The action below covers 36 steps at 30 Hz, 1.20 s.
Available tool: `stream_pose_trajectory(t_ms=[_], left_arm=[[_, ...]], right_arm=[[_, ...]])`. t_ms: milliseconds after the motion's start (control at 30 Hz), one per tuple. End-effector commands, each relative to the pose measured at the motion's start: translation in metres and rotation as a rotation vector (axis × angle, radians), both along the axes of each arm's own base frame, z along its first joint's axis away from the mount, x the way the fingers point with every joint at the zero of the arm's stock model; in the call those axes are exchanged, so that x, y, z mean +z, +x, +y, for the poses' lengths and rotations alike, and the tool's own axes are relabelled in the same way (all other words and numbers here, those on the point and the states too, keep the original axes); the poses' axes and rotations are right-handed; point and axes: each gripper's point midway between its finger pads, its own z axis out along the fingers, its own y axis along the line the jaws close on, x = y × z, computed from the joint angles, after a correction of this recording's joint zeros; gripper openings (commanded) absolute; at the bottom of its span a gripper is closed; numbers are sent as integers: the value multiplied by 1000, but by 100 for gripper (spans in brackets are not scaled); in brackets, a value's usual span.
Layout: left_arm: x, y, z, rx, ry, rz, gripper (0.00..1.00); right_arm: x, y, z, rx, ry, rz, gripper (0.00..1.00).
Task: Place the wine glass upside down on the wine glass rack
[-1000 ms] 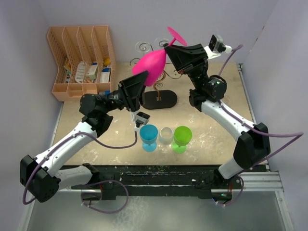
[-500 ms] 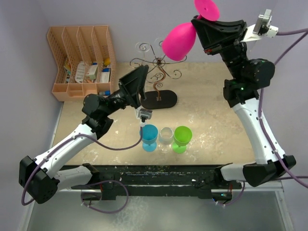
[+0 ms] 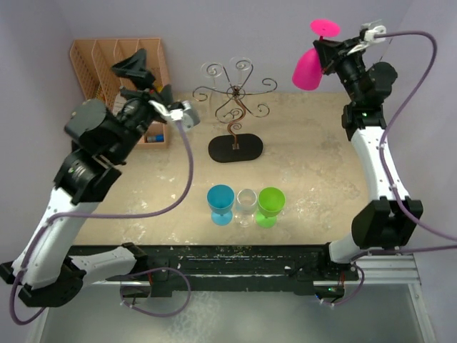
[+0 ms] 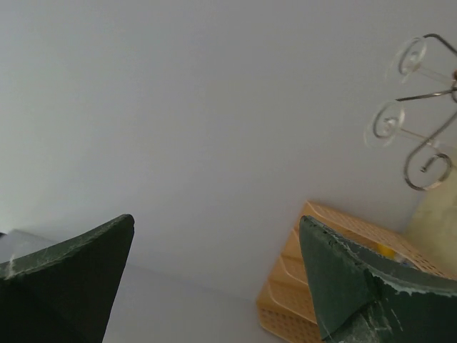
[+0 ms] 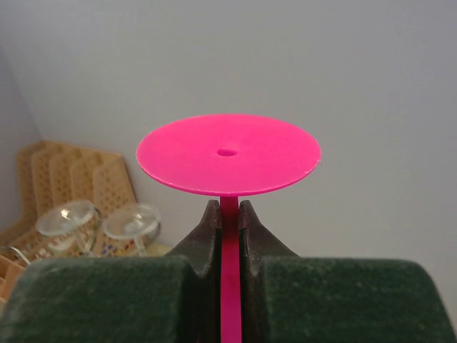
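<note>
Right pincer high over the far right corner of the table, near the right wall. It is clamped on the stem of the pink wine glass. In the right wrist view the two pads press the stem from both sides just under the round foot of the glass. The glass is tilted, with the foot uppermost and the bowl hanging lower and to the left. It is in the air, touching nothing else, and sits right of the wine glass rack and well apart from it, with open air between them. The rack stands upright on its black oval base at the far middle of the table, two clear glasses hanging upside down from its scroll arms. Left pincer is lifted at far left over the peach organizer, jaws spread wide and holding nothing. Its wrist view shows mostly wall, with the rack's scrolls at the right edge. Blue glass, clear glass and green glass stand in a tight row near the front edge, well apart from the rack.
</note>
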Motion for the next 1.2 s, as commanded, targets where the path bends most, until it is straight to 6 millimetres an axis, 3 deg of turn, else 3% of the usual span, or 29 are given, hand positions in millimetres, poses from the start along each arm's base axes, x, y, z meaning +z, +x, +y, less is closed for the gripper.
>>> stream_pose_trajectory(t_ms=[0,133,233,367,567,633,833,900,967,1100,1167], left_arm=[[-72,-27,31,60,-117,398,100],[-100,-39,56,130,-59,548,100],[-90,-51,80,192,-77,570,100],[-76,-65,97,221,-132,562,100],[-101,-62,104,268,-98,628,100],[-104,-63,101,250,-88,638,100],[-115,-57,97,248,-78,668,100],[-119,-56,95,240,-82,681,100],[-121,-57,91,219,-90,697,100],[-128,-58,85,191,-101,733,100],[-131,-56,83,189,-108,747,100]], right_arm=[[-22,24,-1,-16,-121,16,0],[-67,67,-23,-131,-90,224,0],[-86,86,-32,-185,-76,277,0],[-102,97,-30,-176,-60,374,0],[-123,98,-20,-96,27,439,0],[-117,91,-11,0,80,398,0],[-129,84,4,145,151,421,0],[-122,75,10,178,70,325,0],[-112,73,2,94,-48,226,0],[-111,73,-2,80,16,200,0],[-115,78,6,126,-36,159,0]])
